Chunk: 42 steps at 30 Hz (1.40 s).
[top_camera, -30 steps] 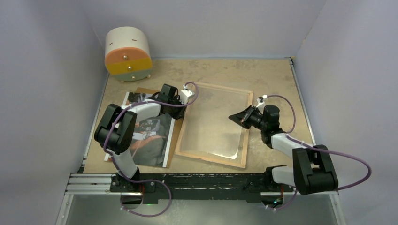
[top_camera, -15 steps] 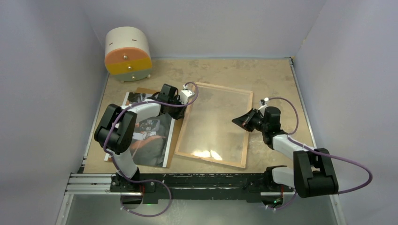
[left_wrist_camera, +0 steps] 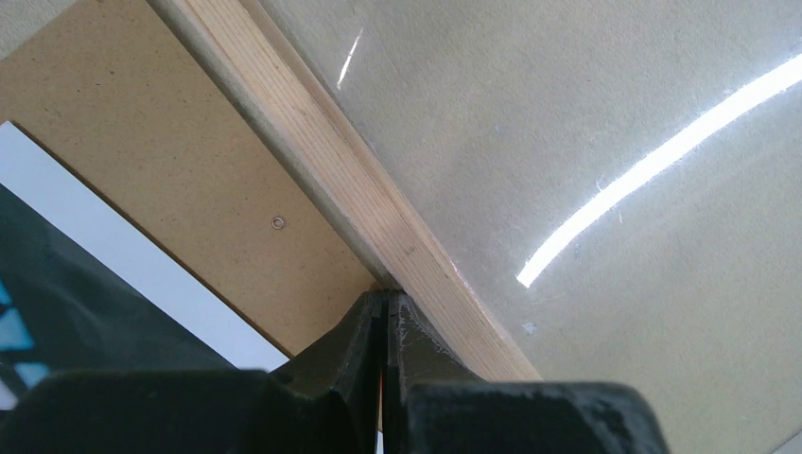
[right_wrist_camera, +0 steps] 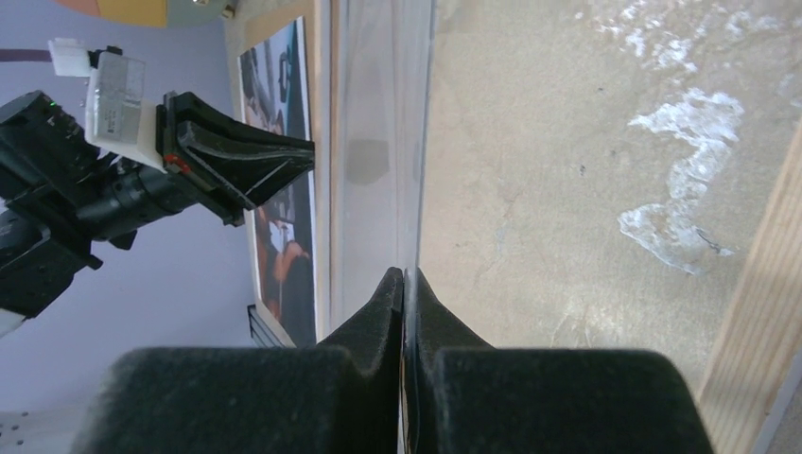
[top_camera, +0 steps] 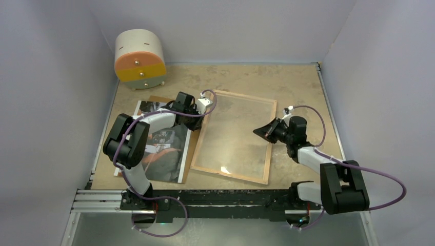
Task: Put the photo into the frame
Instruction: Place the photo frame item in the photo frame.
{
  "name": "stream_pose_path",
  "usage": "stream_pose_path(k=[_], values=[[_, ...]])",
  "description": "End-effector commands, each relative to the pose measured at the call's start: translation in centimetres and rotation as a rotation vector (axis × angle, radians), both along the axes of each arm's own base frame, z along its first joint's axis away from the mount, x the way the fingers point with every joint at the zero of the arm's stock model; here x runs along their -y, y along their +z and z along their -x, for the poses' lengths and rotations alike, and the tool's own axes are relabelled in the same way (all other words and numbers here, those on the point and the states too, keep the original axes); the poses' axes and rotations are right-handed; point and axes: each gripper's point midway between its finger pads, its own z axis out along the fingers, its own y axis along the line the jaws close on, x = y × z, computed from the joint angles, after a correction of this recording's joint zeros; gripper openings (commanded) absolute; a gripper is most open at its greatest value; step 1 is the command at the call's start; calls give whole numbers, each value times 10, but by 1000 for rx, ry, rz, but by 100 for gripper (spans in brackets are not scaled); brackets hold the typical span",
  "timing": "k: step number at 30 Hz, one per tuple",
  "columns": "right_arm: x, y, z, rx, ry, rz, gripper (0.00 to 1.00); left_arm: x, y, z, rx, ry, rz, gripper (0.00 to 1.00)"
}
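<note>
The frame (top_camera: pixel 232 174) lies flat mid-table with its light wooden rim (left_wrist_camera: pixel 331 161) facing up. My right gripper (top_camera: pixel 256 131) is shut on the right edge of its clear pane (right_wrist_camera: pixel 374 142). That pane runs edge-on away from the jaws and tilts up above the table. The dark photo (top_camera: pixel 164 148) lies face up to the left of the frame, on the brown backing board (left_wrist_camera: pixel 189 142). My left gripper (left_wrist_camera: pixel 386 295) is shut with nothing between its fingers. Its tips rest on the board, against the outer side of the frame's left rim.
A round cream drawer unit (top_camera: pixel 139 60) with orange and yellow fronts stands at the back left corner. Purple walls close in on three sides. The black rail (top_camera: pixel 215 197) with both arm bases runs along the near edge.
My right gripper has drawn slightly right and down with the pane. The bright glare near the frame's front edge has shrunk. The left arm has stayed put.
</note>
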Motion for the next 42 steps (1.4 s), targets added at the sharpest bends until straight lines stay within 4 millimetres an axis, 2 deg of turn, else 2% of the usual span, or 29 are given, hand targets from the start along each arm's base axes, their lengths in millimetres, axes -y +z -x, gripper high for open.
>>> stream_pose_path(k=[1, 4, 12, 19, 21, 22, 23, 27, 35, 42], values=[[-4, 31, -8, 151, 35, -26, 0, 5, -9, 18, -60, -35, -4, 0], [-6, 39, -11, 187, 35, -35, 0, 5, -9, 18, -60, -34, -5, 0], [-9, 27, -7, 156, 57, -40, 0, 5, -9, 18, -59, -35, -5, 0], [-8, 20, -13, 134, 60, 16, 2, 5, -9, 18, -57, -36, -6, 0], [-6, 20, -16, 128, 61, 53, 19, 5, -9, 18, -56, -37, -6, 0], [-4, 19, -17, 121, 60, 79, 38, 5, -9, 18, -55, -38, -6, 0], [-2, 19, -18, 120, 58, 109, 47, 5, -9, 19, -56, -39, -7, 0], [6, 16, -18, 102, 57, 196, 73, 5, -8, 19, -53, -43, -8, 0], [7, 4, -18, 42, 78, 339, 94, 6, -8, 19, -55, -45, -2, 0], [17, -2, -21, -1, 50, 474, 99, 5, -8, 20, -55, -44, -2, 0]])
